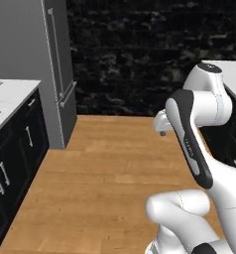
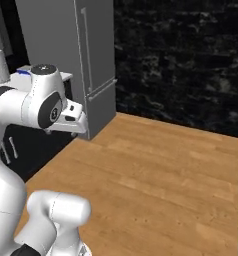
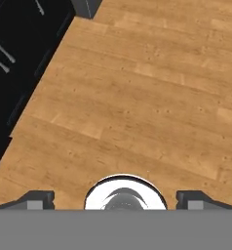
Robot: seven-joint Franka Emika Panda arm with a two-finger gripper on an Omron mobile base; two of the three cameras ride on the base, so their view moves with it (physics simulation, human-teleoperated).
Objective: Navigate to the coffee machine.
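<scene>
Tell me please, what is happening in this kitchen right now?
Nothing is being handled. The white robot arm is folded above the wooden floor, and its hand points down at bare planks, fingers apart and holding nothing. Ahead stand a grey refrigerator and a black stone wall; dark cabinets with a white counter run along the left. No coffee machine can be seen from here yet.

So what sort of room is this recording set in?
Most likely a kitchen: a tall grey fridge with long vertical handles, black base cabinets with metal bar handles under a white countertop, and a wood plank floor against a dark stone wall.
</scene>
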